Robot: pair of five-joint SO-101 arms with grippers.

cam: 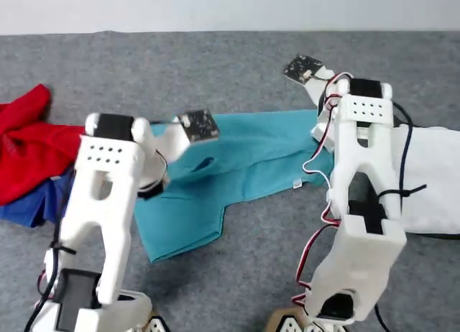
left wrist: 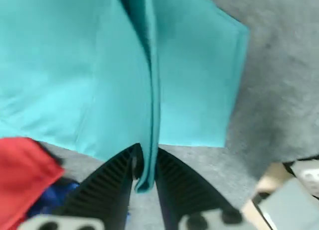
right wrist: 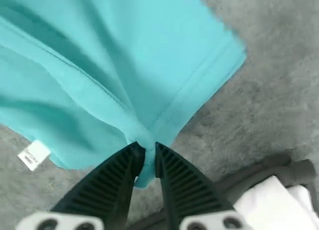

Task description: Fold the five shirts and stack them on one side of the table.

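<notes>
Red shirt [cam: 29, 149]: cut off at the high view's left edge.
Blue shirt [cam: 25, 206]: mostly under the red shirt.
White shirt [cam: 431, 174]: cut off at the right edge, partly behind the right arm [cam: 363, 203].
Teal shirt [cam: 244, 159]: one end behind the left arm [cam: 100, 203].

Bright, even light thruout; shadows soft, faint.

Soft cloth on rough felt.
Your teal shirt [cam: 244, 159] is matt knit cloth; the grey table cover [cam: 215, 66] looks coarse and fuzzy; the left gripper [left wrist: 146, 153] has ribbed matt black plastic fingers [left wrist: 107, 185].
</notes>
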